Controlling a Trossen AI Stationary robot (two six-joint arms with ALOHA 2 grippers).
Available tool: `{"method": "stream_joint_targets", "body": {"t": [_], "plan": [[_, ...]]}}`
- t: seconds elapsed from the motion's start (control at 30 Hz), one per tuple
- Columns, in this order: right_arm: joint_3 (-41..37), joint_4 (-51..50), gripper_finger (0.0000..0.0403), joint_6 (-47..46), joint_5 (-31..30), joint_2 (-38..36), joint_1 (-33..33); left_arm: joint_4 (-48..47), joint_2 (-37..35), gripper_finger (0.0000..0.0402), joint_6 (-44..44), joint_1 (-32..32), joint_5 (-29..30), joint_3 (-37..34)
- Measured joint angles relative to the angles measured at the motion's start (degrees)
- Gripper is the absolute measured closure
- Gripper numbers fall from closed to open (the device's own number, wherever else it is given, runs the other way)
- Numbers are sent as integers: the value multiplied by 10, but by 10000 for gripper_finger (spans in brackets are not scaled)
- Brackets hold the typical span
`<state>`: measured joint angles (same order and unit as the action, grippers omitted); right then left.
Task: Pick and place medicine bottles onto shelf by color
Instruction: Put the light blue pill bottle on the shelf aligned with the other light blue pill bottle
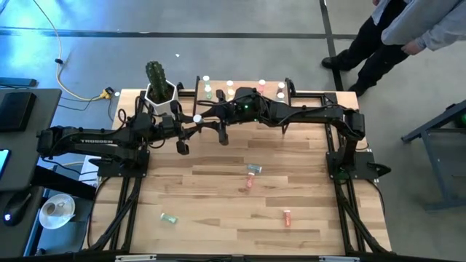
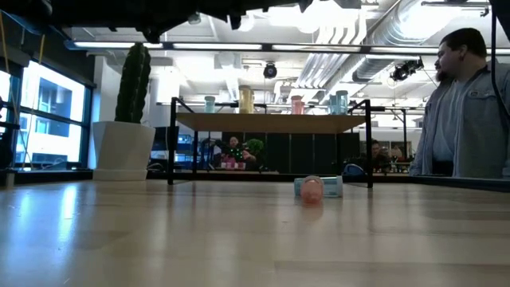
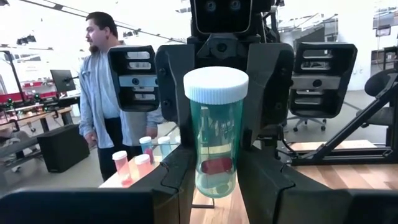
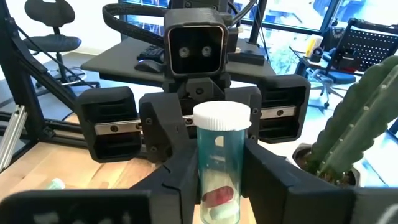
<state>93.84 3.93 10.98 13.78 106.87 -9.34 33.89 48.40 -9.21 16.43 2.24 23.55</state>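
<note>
A teal medicine bottle (image 3: 216, 134) with a white cap hangs upright in the air near the table's far edge, in front of the cactus pot (image 1: 159, 91). My left gripper (image 3: 216, 171) comes at it from the table's left and is shut on it. My right gripper (image 4: 217, 180) faces it from the right and is shut on the same bottle (image 4: 219, 165). From above the two grippers meet at the bottle's cap (image 1: 197, 118). The light-wood shelf (image 1: 244, 91) stands at the far edge with several bottles on it. Other bottles (image 1: 253, 169) (image 1: 169, 217) (image 1: 287, 217) lie on the table. My left gripper pinches the bottle's lower body (image 3: 205, 177) between its two fingers, lying level and coming from the table's left. The bottle stands upright, cap up, clear of the table. My right gripper has its two fingers against both sides of the body (image 4: 208, 183), level, from the table's right.
A person (image 1: 408, 29) stands beyond the table's far right corner. In the low view the shelf (image 2: 271, 121) carries several bottles, and two bottles (image 2: 311, 189) lie on the table in front of it. The cactus pot stands left of the shelf.
</note>
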Motion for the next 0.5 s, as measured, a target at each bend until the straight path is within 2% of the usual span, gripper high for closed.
{"method": "stream_joint_targets", "body": {"t": [0.2,0.5], "plan": [[0,2,331,0,-1,0,0,2,0,307,0,0,2,0],[0,1,334,0,-2,0,0,0,0,290,0,0,1,0]]}}
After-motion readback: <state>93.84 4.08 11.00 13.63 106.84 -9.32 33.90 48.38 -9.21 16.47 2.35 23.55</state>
